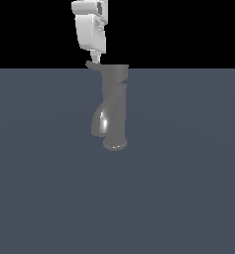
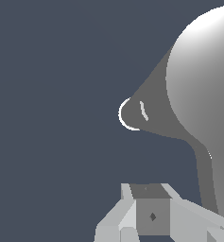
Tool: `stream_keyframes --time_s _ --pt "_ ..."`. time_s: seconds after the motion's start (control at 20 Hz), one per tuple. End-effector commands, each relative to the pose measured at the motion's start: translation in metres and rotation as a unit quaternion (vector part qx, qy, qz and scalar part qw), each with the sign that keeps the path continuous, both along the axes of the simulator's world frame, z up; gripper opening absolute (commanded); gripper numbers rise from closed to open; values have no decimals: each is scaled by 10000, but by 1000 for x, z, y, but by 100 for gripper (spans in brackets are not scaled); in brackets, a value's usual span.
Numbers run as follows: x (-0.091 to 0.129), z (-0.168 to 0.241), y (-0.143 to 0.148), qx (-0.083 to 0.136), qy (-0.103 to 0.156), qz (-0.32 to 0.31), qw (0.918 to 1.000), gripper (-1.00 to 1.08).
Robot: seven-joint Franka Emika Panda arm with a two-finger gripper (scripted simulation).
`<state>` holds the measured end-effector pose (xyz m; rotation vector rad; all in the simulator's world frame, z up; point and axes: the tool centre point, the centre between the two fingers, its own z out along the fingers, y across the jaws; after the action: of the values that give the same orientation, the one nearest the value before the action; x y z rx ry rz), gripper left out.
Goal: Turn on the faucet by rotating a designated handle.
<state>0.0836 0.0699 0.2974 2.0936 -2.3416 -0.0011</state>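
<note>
On the bench, nearest: the faucet [image 1: 114, 106] stands upright on the plain grey bench [image 1: 188, 198], flared base down, glossy spout [image 1: 99, 121] curving toward the exterior view's left.
Faucet top: the cap sits at the head of the cylinder; the handle [image 1: 93, 65] juts from it toward the exterior view's left.
Above and behind: the white claw [image 1: 95, 58] hangs tip-down right at the handle, apparently touching it.
Claw state: its fingers look drawn close together in the wrist view, but I cannot tell whether they pinch the handle.
Wrist view: the faucet top [image 2: 203, 85] looms beside the claw [image 2: 151, 208].
Step in hand: contact at the handle, judged the start of rotation.
Next move: a sideways sweep around the cap's axis, keeping contact.
</note>
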Motion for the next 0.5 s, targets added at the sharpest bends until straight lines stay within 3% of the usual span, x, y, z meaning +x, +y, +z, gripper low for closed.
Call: stream_keyframes --time_s 0.0,0.45 --pt "-5 0 2 0 -2 3 10000 -100" --pt "-27 0 11 0 -3 1 10000 -100"
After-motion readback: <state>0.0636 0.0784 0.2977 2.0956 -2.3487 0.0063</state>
